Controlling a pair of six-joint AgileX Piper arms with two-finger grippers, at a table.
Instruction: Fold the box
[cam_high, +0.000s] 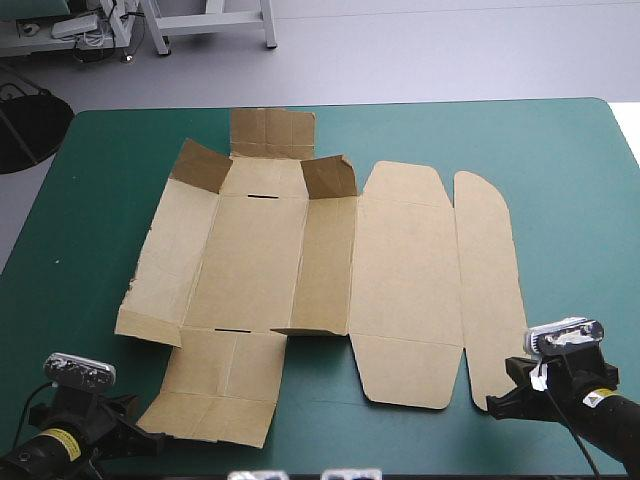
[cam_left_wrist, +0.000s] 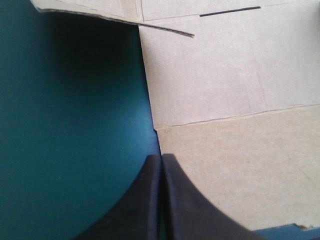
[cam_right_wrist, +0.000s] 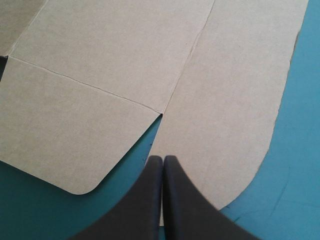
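Duly noted flat brown cut-board box (cam_high: 300, 270) mid-table on teal-green cover (cam_high: 100, 180), stretched side to side, ahead of both tools. Found left black-fingered gripper (cam_left_wrist: 161, 157) pinched together, empty, at near flap's (cam_left_wrist: 240, 165) edge; right black-fingered gripper (cam_right_wrist: 162, 157) likewise pinched, empty, over rounded end strip (cam_right_wrist: 235, 125). Judged neither nearer.

My gripper (cam_right_wrist: 162, 159): black fingers (cam_right_wrist: 186, 202) pressed together, one pointed arch. Brown box (cam_right_wrist: 125, 50) flat on teal-green cover (cam_right_wrist: 300, 150). Tips sit at notch between two board parts. Round-cornered flap (cam_right_wrist: 65, 130) at 10 o'clock from tips. Long panel (cam_right_wrist: 225, 110) with curved edge, 12 to 2 o'clock. Straight creases run toward 11 and 12 o'clock. Bare cover at 3 and 8 o'clock.
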